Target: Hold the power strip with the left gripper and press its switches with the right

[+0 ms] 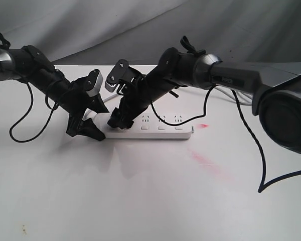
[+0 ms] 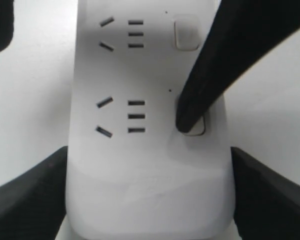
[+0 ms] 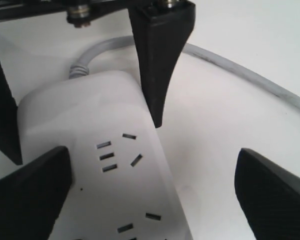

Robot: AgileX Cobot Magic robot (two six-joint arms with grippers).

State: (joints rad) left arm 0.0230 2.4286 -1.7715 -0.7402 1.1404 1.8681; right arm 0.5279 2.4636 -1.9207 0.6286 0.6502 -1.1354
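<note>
The white power strip (image 1: 163, 133) lies across the middle of the table. My left gripper (image 1: 88, 129) straddles its left, cord end, and both black fingers (image 2: 32, 200) press against the sides of the power strip (image 2: 150, 170). My right gripper (image 1: 121, 118) reaches over the same end with jaws spread wide. One right fingertip (image 2: 187, 120) rests on the switch (image 2: 197, 127) nearest that end. A second switch (image 2: 186, 34) sits free beyond it. In the right wrist view, the right gripper (image 3: 150, 195) has one finger over the power strip (image 3: 115, 190) and one over bare table.
The strip's grey cord (image 3: 240, 70) runs off behind the left gripper. Red smears (image 1: 205, 161) mark the white table (image 1: 140, 201) right of the strip. Black arm cables (image 1: 263, 165) loop over the table on both sides. Grey cloth hangs behind.
</note>
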